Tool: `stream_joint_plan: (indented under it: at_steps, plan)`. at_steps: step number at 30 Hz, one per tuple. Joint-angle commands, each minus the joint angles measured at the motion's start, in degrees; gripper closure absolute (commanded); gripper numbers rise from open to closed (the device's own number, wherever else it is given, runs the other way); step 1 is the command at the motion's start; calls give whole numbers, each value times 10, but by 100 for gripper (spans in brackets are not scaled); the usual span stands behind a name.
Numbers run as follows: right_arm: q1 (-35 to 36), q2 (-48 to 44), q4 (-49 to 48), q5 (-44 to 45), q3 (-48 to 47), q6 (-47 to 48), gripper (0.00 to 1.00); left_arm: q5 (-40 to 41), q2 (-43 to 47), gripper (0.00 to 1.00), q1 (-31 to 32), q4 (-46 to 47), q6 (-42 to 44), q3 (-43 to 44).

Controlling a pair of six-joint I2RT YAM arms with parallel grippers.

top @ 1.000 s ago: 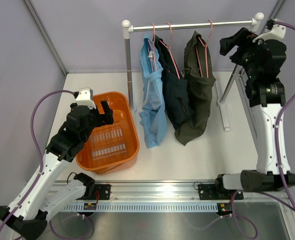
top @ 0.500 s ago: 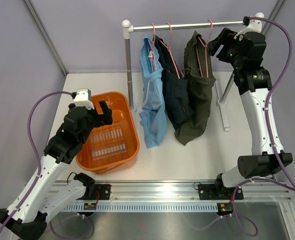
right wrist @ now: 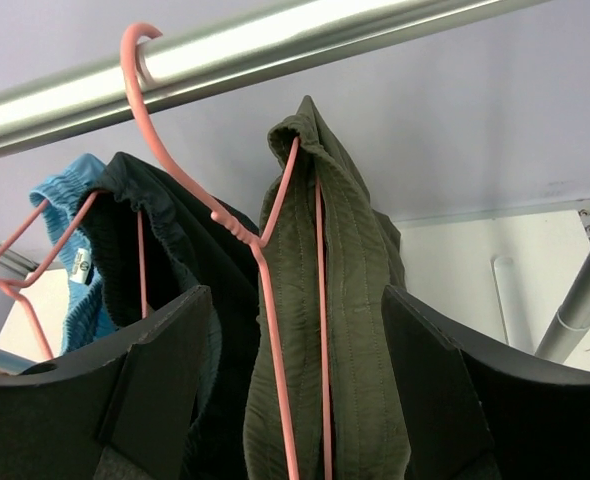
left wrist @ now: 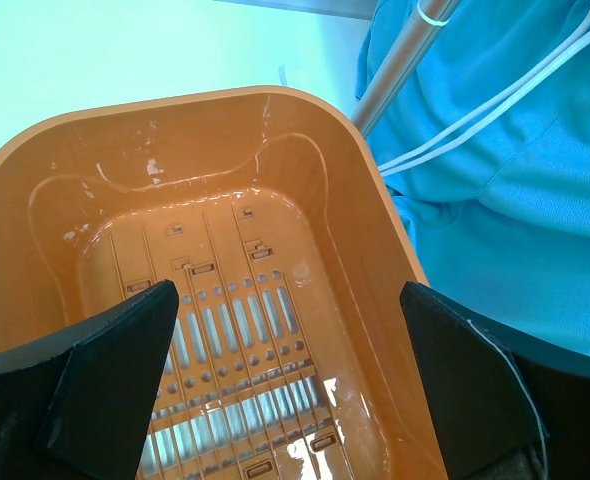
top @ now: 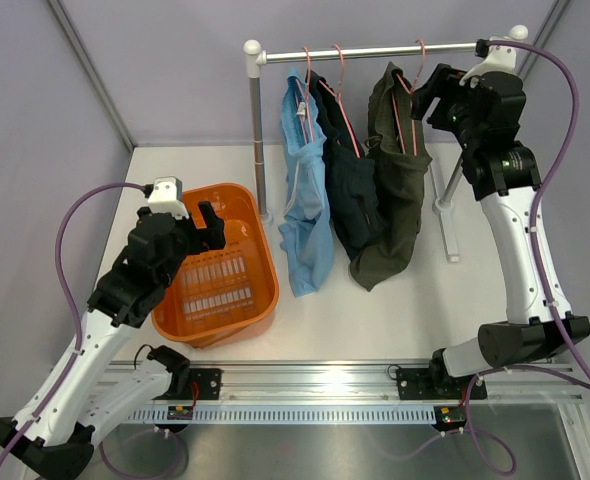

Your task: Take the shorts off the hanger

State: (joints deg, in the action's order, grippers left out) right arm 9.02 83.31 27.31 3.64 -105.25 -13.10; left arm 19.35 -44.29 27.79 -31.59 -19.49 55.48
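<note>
Right pincer (right wrist: 297,390) spread wide before the olive shorts (right wrist: 350,290); soft, light cloth, probably best pinched at the waistband draped over the pink hanger (right wrist: 233,228). Left pincer (left wrist: 290,385) spread too.

In the left wrist view the light blue shorts (left wrist: 495,190) run off the top and right edges, and the orange basket (left wrist: 175,98) is cut off at the bottom. In the right wrist view the olive shorts (right wrist: 345,330) and navy shorts (right wrist: 175,230) leave the bottom edge. The navy pair is partly behind a finger (right wrist: 145,390) of the right gripper (right wrist: 293,300). From above, that gripper seems just beside the olive pair, but contact cannot be told.
</note>
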Motion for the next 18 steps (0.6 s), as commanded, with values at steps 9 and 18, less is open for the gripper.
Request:
stream_joint_plan:
  at_steps: [9,18]
  plan:
    - [28,48,-24,37,-46,54,23,-3,3,1,-2,22,1,23]
    - [34,106,-43,48,-94,77,24,6,6,1,-2,21,4,23]
